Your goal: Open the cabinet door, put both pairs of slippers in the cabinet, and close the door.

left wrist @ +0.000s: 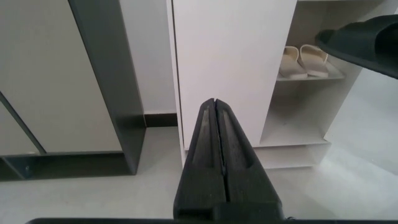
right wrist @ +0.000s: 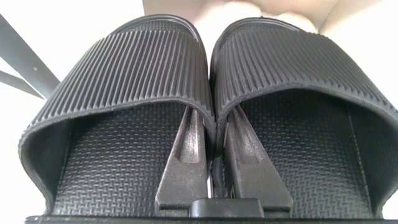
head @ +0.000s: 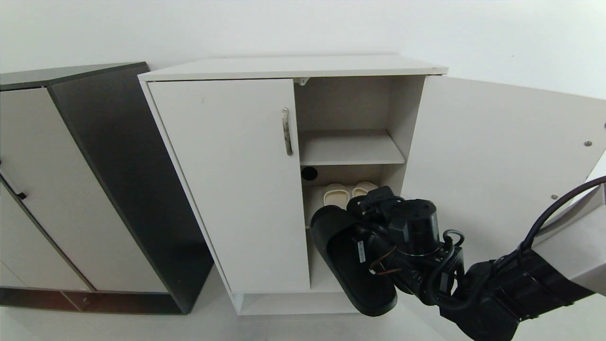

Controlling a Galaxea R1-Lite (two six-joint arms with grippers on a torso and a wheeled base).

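Note:
The white cabinet [head: 227, 180] has its right door [head: 502, 156] swung wide and its left door shut. A cream pair of slippers [head: 344, 193] lies on the middle shelf, also seen as cream slippers [left wrist: 303, 61]. My right gripper [right wrist: 213, 146] is shut on the black pair of slippers [head: 352, 263], pinching the two inner straps [right wrist: 208, 81] together. It holds them in front of the open compartment, toes toward the cabinet. The black slippers [left wrist: 367, 40] hang level with the cream pair's shelf. My left gripper [left wrist: 215, 109] is shut with nothing in it, low in front of the closed door.
A dark grey cabinet [head: 94, 189] stands just left of the white one. A bare upper shelf [head: 350, 149] sits above the cream slippers, and the bottom compartment [head: 326, 274] lies below them. The open door blocks the right side.

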